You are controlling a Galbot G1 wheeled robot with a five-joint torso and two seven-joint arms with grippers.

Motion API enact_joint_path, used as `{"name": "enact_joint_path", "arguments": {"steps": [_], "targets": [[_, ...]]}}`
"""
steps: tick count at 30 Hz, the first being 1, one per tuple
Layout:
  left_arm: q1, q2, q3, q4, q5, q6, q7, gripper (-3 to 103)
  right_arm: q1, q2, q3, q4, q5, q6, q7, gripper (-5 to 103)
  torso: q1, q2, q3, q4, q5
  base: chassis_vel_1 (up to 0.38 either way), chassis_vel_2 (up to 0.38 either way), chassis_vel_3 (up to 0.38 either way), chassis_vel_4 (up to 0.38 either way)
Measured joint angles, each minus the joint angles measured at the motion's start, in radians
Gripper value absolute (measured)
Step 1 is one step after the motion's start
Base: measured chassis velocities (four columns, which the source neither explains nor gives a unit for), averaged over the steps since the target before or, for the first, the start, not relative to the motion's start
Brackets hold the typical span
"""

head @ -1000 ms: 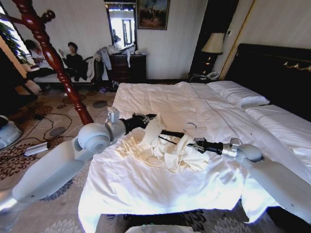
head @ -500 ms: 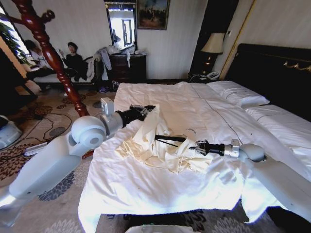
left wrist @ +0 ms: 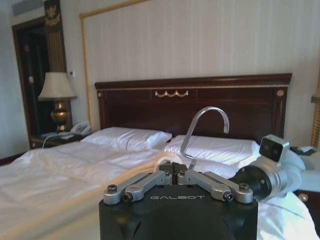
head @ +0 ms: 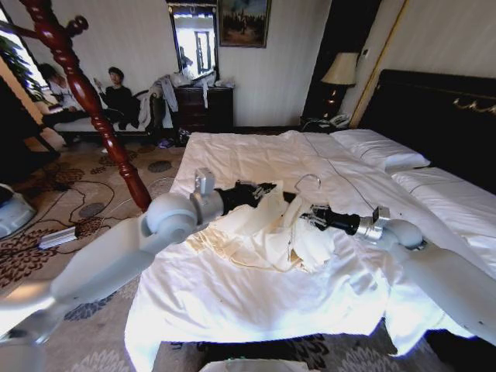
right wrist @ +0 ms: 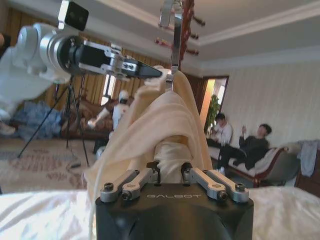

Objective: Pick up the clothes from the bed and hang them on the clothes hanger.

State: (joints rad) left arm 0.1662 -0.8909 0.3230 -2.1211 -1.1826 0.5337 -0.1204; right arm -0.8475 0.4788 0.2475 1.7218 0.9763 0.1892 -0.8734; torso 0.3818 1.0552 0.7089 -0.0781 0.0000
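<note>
The clothes, 1 cream garment, lie partly lifted over the middle of the bed, bunched into a ridge whose long axis runs from the left tool across to the right tool. The highest fold sits between the 2 tools; the rest trails down onto the white sheet below them, toward the foot of the bed.

The clothes hanger stands in that raised fold, most of it wrapped in cloth. Its silver hook rises just above the left tool's fingertips and curls over toward the headboard.

In the left wrist view the left tool has its fingers drawn close together at the base of the hook, pinching the cream cloth there. In the right wrist view the right tool is closed to a narrow gap on a fold of the clothes, which rise in front of it up to the left tool beyond.

A red-brown wooden coat stand stands on the carpet beside the bed, behind the left arm.
</note>
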Motion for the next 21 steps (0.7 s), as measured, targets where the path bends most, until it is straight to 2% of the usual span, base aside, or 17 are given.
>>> {"name": "enact_joint_path", "arguments": {"steps": [5,10,16,21], "targets": [[-0.062,-0.028,0.003,0.020,-0.020,0.000,-0.003,0,0.016,-0.003,0.000,0.026,0.041,-0.004,0.018,15,0.000,0.000,0.000,0.0002,0.0000,0.000,0.000,0.000,0.000],[-0.126,-0.048,-0.038,0.039,-0.061,0.000,-0.023,0,0.019,-0.001,0.002,0.029,0.043,-0.010,0.028,15,0.000,0.000,0.000,0.0002,0.0000,0.000,0.000,0.000,0.000],[-0.166,-0.058,-0.046,0.054,-0.085,0.001,-0.034,0,0.003,0.020,-0.008,0.005,-0.036,-0.011,0.027,15,0.000,0.000,0.000,0.0003,0.0001,0.000,0.000,0.000,0.000],[-0.166,-0.073,-0.026,0.071,-0.079,0.003,-0.032,0,-0.015,0.033,-0.014,-0.012,-0.104,0.003,-0.015,15,0.000,0.000,0.000,0.0002,0.0001,0.000,0.000,0.000,0.000]]}}
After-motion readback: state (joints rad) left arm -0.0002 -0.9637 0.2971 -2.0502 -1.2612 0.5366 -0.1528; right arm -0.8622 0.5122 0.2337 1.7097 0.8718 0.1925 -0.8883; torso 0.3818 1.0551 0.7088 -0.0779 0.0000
